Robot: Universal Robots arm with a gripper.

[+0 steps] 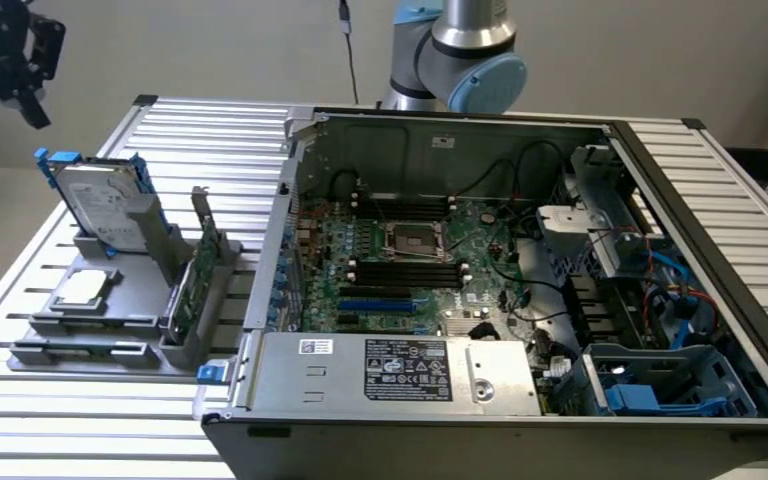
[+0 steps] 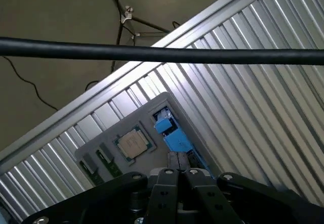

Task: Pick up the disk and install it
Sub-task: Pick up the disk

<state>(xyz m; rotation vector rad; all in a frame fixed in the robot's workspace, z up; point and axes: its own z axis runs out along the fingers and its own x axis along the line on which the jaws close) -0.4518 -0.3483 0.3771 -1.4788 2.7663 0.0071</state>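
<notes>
The disk (image 1: 101, 205) stands upright in a grey holder (image 1: 117, 250) on the table at the exterior view's left. It is silver-grey with a white label and a blue carrier frame. My gripper (image 1: 21, 95) hangs high above the table's far left corner, above and beyond the disk and apart from it. In the wrist view the disk (image 2: 170, 133) is seen edge-on from above as a blue strip. My gripper (image 2: 177, 176) points down toward it with its two fingers pressed together and nothing between them.
An open computer case (image 1: 704, 180) lies at the centre and right, with motherboard (image 1: 411, 260), power supply (image 1: 398, 370) and blue drive bay (image 1: 651, 385). A processor chip (image 1: 80, 288) and a green card (image 1: 184, 295) sit in the grey fixture. A black cable (image 2: 162, 53) crosses the wrist view.
</notes>
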